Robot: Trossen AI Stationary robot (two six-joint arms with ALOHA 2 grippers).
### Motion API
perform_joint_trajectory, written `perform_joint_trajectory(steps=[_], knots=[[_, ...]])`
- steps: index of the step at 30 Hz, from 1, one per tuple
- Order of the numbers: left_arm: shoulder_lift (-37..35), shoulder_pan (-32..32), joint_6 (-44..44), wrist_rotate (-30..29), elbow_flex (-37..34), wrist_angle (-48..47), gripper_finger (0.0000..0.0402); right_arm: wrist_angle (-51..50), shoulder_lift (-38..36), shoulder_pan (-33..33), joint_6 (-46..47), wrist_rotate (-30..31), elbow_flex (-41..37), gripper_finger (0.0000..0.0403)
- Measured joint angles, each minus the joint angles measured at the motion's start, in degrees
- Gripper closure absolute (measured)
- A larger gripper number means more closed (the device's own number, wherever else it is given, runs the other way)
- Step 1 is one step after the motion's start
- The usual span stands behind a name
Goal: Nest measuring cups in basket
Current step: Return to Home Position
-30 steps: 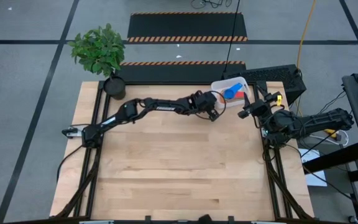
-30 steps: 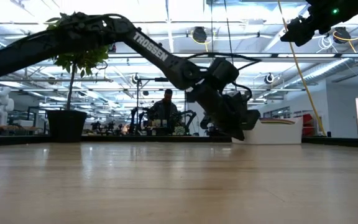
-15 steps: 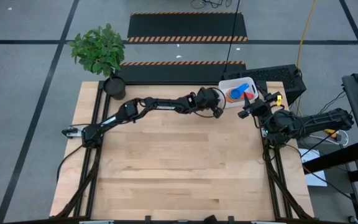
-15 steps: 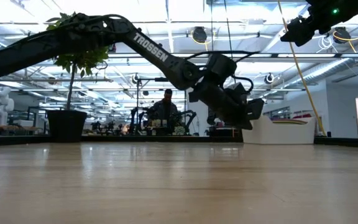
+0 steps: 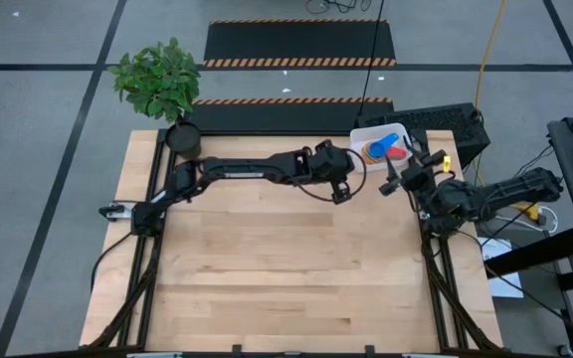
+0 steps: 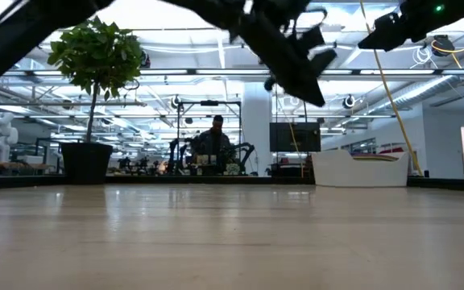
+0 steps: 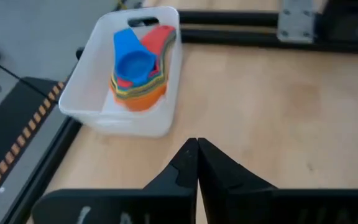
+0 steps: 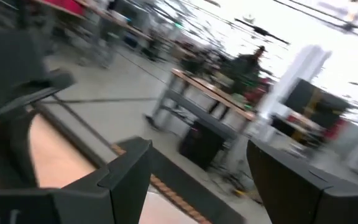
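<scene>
One basket (image 5: 360,133), white, standing at the table's (image 5: 286,268) far right corner. In it is one nested stack of measuring cups (image 7: 137,73). Layers I can tell apart in the left wrist view: blue bowl on top, a red handle beside the blue one, a thin yellow rim, orange at the bottom. The full number of cups in the stack cannot be made out. Two arms, two grippers. One plant pot (image 5: 183,139) at the far left corner, one person (image 6: 217,138) in the room behind. Left gripper (image 7: 197,149): fingers pressed together, nothing between them, raised above the table near its far edge. The basket lies just ahead of the closed tips and off to one side, clearly apart, no contact. Right gripper (image 8: 197,155): fingers spread wide, nothing held. This arm sits folded at the table's right edge, close beside the basket, not touching it. In the low view the basket's wall hides all but a thin strip of the cups and the left arm is cut off by the picture's top edge. In the high view the cups show only as a blue, red and orange patch. The right wrist view is blurred, and neither basket nor cups can be picked out in it.
</scene>
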Motion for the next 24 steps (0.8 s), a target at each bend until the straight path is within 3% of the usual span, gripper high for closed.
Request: perform_joint_trajectory(steps=[4, 8, 11, 15, 18, 24], knots=[[-3.1, -1.8, -0.8, -1.3, -1.5, -4.3, 0.0397, -5.1, 0.5, 3.5, 9.5, -6.2, 0.0, 0.0149], [-5.7, -3.1, -3.3, -3.6, -6.4, -4.1, 0.0396, -10.1, 0.9, 6.1, 19.5, -19.1, 0.0, 0.0154], [-8.9, -3.7, -5.7, -6.4, -12.4, -2.3, 0.0396, -10.2, 1.4, 7.9, 23.4, -27.3, 0.0, 0.0165], [-14.3, -4.4, -9.5, -7.7, -23.7, 2.3, 0.0396, -10.8, 1.5, 10.0, 27.3, -30.1, -0.1, 0.0189], [-19.7, -4.9, -12.4, -7.9, -32.8, 6.7, 0.0396, -14.4, 1.5, 11.5, 29.4, -30.5, -0.1, 0.0222], [-34.0, -7.9, -19.5, -13.9, -50.6, 14.4, 0.0396, -20.5, 1.5, 13.1, 27.7, -39.6, -0.1, 0.0335]])
